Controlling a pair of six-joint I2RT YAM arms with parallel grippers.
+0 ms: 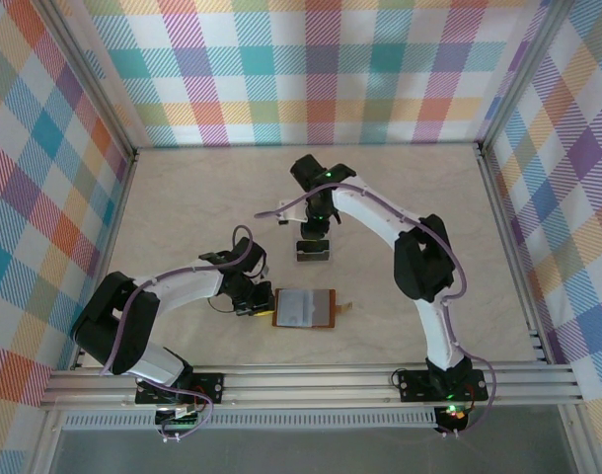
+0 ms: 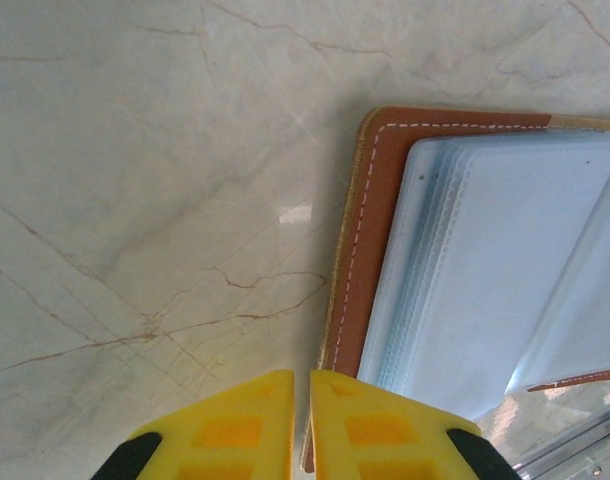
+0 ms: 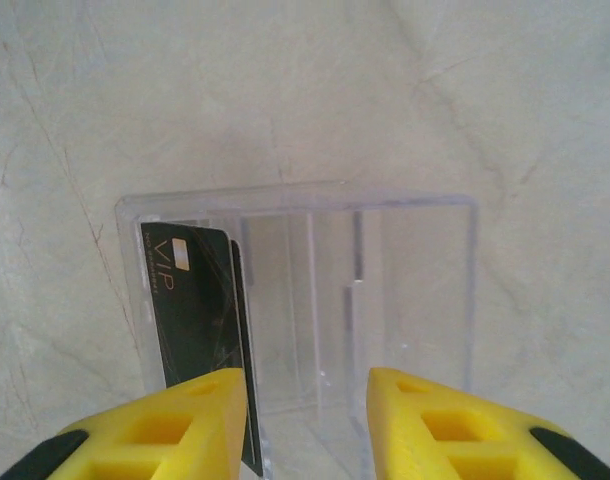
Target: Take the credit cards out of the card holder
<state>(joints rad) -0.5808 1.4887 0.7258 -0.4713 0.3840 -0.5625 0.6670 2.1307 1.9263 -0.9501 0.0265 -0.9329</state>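
We are looking at a small flat brown leather card holder [image 1: 303, 308] lying opened out on the pale marbled table [image 1: 183, 197], near the front edge and between the two arm bases. Its grey pocketed inside is facing up, and a small brown snap tab [image 1: 342, 310] is sticking out from its right side. In the left wrist view the card holder [image 2: 370, 230] is showing a tan leather border with a line of white stitching. That border is framing layered pale grey-blue pockets. We cannot tell whether any cards are sitting in those pockets.

The left gripper [image 1: 257, 301] is resting at the card holder's left edge. Seen from its own camera, the left gripper [image 2: 303, 385] is holding its yellow fingers [image 2: 235, 430] almost together, with only a thin slit between them. The leather edge is running down into that slit, but we cannot tell whether the leather is actually pinched.

Farther back on the table, well apart from the card holder, a small clear plastic box [image 1: 313, 254] with inner dividers is standing. The right gripper [image 1: 314, 242] is hanging just over it. In the right wrist view, the right gripper [image 3: 307, 385] is holding its yellow fingers [image 3: 425, 430] plainly apart, with nothing between them.

Inside the clear plastic box [image 3: 415, 290], a thin black credit card [image 3: 190, 300] is standing on edge in the leftmost compartment. It is carrying gold "VIP" lettering, a small pale chip and faint gold lines. A second dark edge is showing just behind it; we cannot tell what that is.
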